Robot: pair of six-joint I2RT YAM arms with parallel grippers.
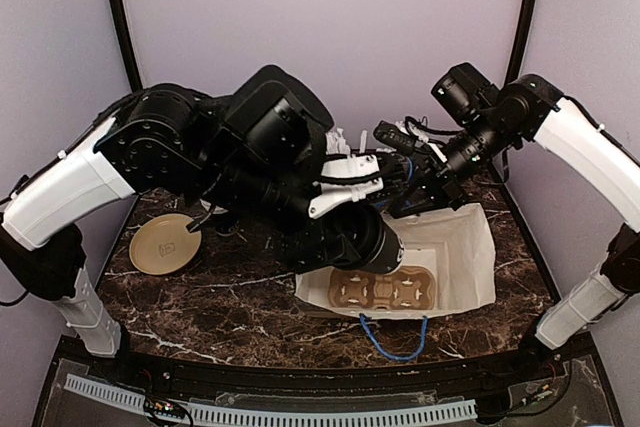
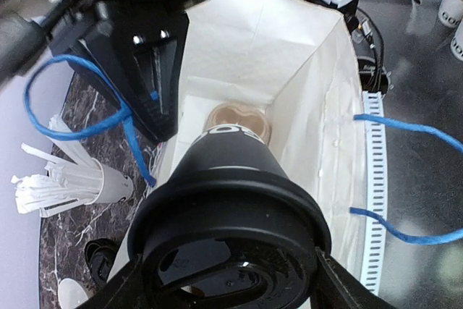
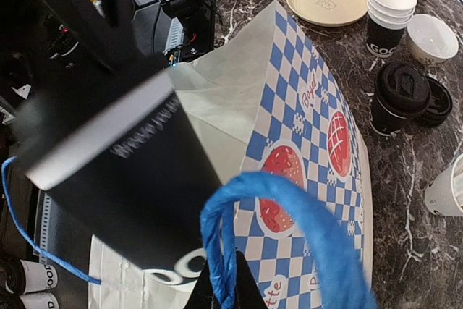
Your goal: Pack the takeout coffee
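Here lavender walls point(image 1: 330, 27) enclose marble table point(image 1: 230, 292) and takeout coffee point(image 2: 228, 179).

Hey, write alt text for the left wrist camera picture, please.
A lidded black takeout coffee, gripped in the left jaws, hangs over an open white paper bag with a cardboard cup carrier at the bottom. Blue handles flank it.

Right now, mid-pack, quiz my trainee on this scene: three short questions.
1. True or false: the right jaws are shut on the bag's blue handle.
2. The left jaws hold: A) a spoon B) the takeout coffee C) a sandwich.
3. Fill in: inside the bag lies a cardboard cup ____.
Key: 1 true; 2 B; 3 carrier.
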